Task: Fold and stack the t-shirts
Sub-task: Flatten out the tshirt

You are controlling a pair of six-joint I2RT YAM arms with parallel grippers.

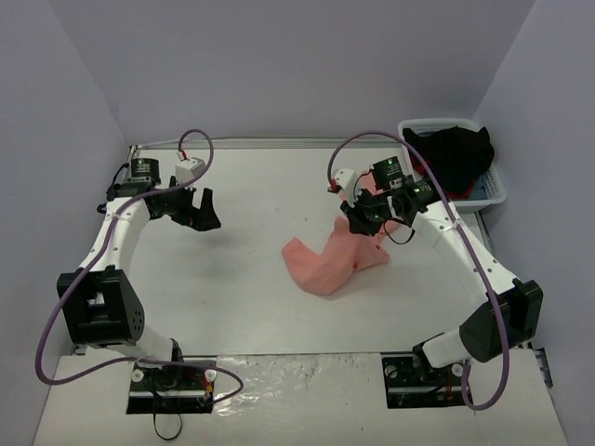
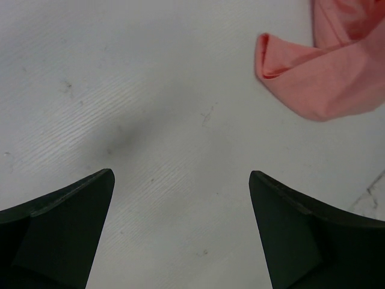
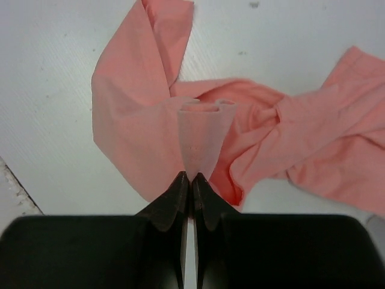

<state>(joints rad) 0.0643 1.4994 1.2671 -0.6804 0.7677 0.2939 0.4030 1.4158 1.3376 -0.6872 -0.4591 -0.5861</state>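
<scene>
A salmon-pink t-shirt [image 1: 330, 260] lies crumpled on the white table, right of centre, with one part lifted. My right gripper [image 1: 364, 216] is shut on a fold of it; in the right wrist view the cloth [image 3: 150, 114] hangs from the pinched fingertips [image 3: 191, 178] down to the table. My left gripper [image 1: 203, 212] hovers over bare table at the far left, open and holding nothing. In the left wrist view its black fingers [image 2: 66, 229] stand wide apart, and a corner of the t-shirt [image 2: 313, 66] shows at the upper right.
A white plastic basket [image 1: 493, 186] with dark clothing [image 1: 456, 153] in it stands at the back right corner. Grey walls close in the table on the left, back and right.
</scene>
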